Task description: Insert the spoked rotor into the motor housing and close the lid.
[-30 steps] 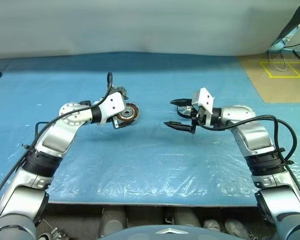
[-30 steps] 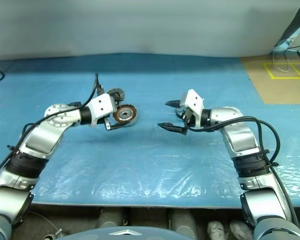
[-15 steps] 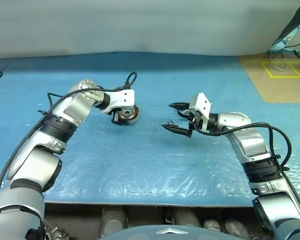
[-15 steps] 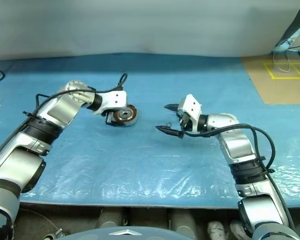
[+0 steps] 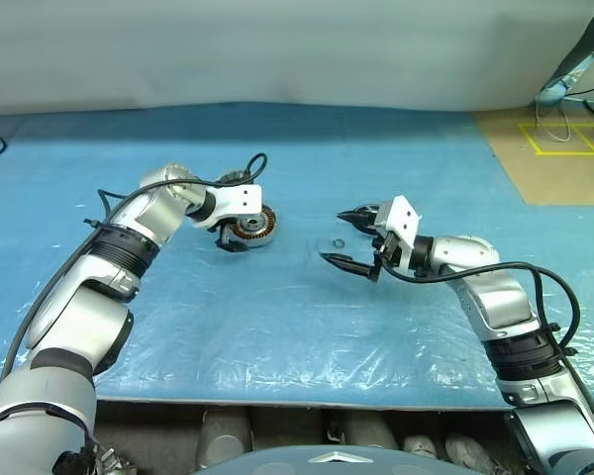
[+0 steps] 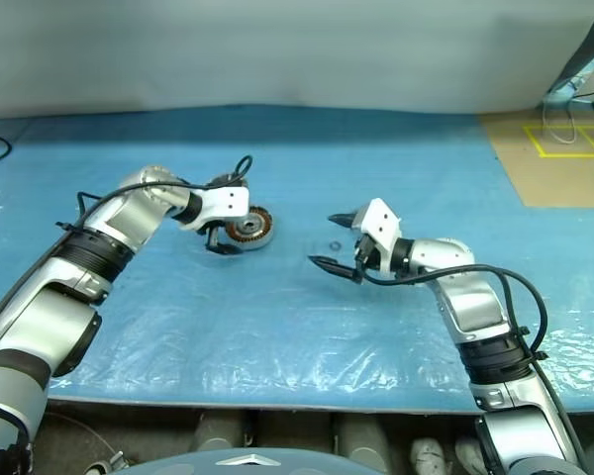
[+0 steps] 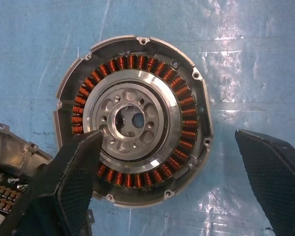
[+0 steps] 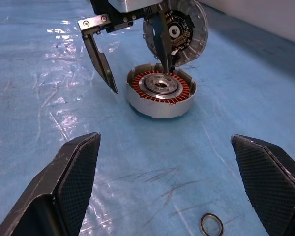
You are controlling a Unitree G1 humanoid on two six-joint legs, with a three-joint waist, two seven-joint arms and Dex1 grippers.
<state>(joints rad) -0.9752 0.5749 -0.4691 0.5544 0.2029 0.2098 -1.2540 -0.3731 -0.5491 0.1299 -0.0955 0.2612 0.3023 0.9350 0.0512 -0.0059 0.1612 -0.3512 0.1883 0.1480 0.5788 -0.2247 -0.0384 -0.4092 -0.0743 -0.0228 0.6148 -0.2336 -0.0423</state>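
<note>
So far you have very little of this task visibly finished. The motor housing sits flat on the blue-covered bench, open side up, with its ring of copper windings and its grey centre fully exposed. The lid is off: it stands tilted on its edge just behind the housing, and you cannot tell from here whether the two touch.

Your left gripper hangs directly over the housing, pointing steeply down. It is released, with one finger over the grey centre and the other out past the rim, and nothing is between them. Your right gripper is well apart from the housing, out over the bench where a round metal part lies. It is spread wide too and is carrying nothing.

As for the spoked rotor, you cannot make it out with any certainty. The grey centre shows a bright hub with holes, but that may simply be the housing's own core. A small dark ring lies on the bench just below your right gripper. It looks far narrower than the housing, and no spokes are visible on it.

By this reading, you have yet to find and seat the rotor, and then to lay the lid flat over the housing and close it.
</note>
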